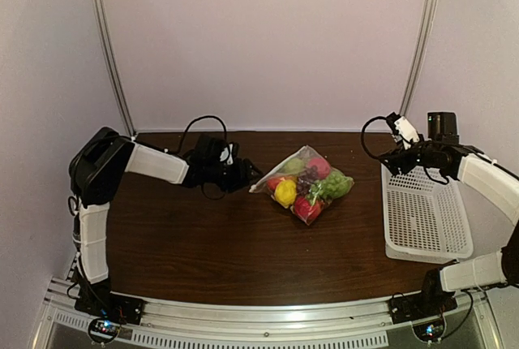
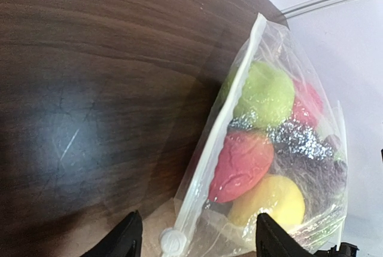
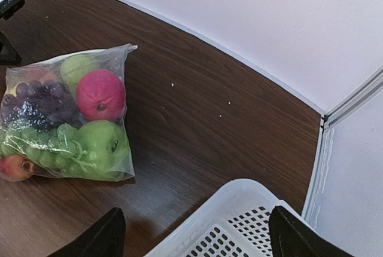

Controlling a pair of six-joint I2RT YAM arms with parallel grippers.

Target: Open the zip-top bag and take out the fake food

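The table is big and brown. The bag lies in the middle of it, a bit to the far side, and it looks zipped shut. The step now is to get hold of the bag so that it can be opened.

The left gripper is down low at the left corner of the bag. Its two fingers are wide apart and hold nothing. The little white slider of the zip sits between them. I think it should come a bit closer, close right on the slider, and then pull it along the white zip strip. The pull should be slow and straight, or the soft bag will slide and bunch up. The other hand should hold the bag down first.

The right gripper is far off at the right, over the basket. It is open too, with nothing in it.

The white basket has lots of holes. I see no food in it.

All the fruits are inside the bag: a green apple, a pink fruit, a lemon, a red fruit, purple grapes and green grapes.
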